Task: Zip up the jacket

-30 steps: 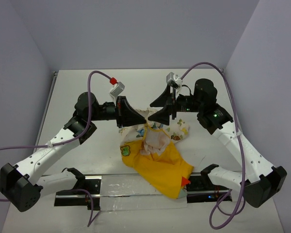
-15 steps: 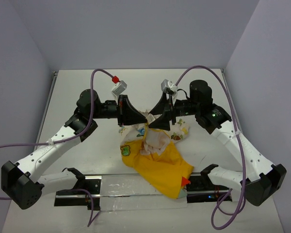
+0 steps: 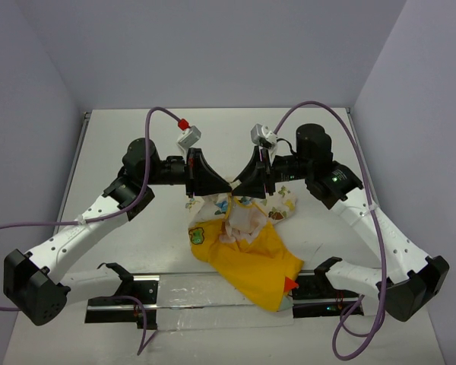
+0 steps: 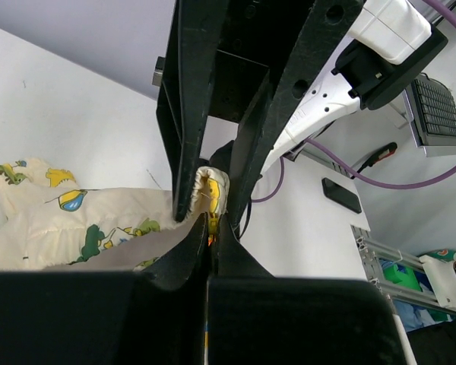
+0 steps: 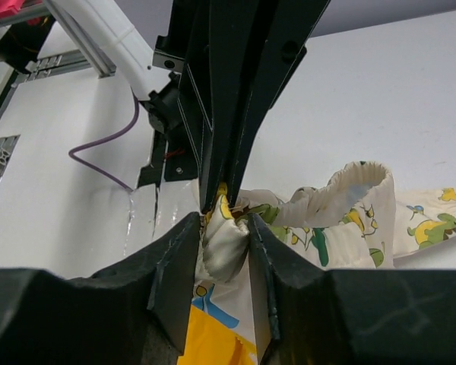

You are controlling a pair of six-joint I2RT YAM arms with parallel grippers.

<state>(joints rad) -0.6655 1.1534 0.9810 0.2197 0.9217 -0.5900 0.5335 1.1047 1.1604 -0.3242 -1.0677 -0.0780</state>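
Cannot read the print on the green patch (image 3: pixel 197 236) sewn to the jacket (image 3: pixel 247 255): too small from above. No other lettering legible.

Find the jacket crumpled in a heap mid-table (image 3: pixel 137 137), between the two arms. Soft cloth throughout. Bright yellow shell toward the near edge, ending in a red tip (image 3: pixel 290 284). Puffy cream fabric toward the far side, printed with small green, yellow and blue cartoon animals. Smooth matt white for the table. Hard, black and wedge-shaped for the fingers of both claws.

Clenched on the jacket with the left claw (image 4: pixel 211 228): pinches a thin cream-and-yellow edge between fingers pressed almost flat together. Grasping the jacket with the right claw (image 5: pixel 224 243) as well: squeezes a rolled fold of cream cloth, bulging between the fingers and touching both. From above, meet tip to tip over the far end of the heap, with the cloth drawn up there.

Against a second ago: no longer gaping at the right claw, now narrowed onto the fold and drawn in close to the left claw. Pinched as before at the left claw, shifted slightly toward the middle. Much the same place for the heap.
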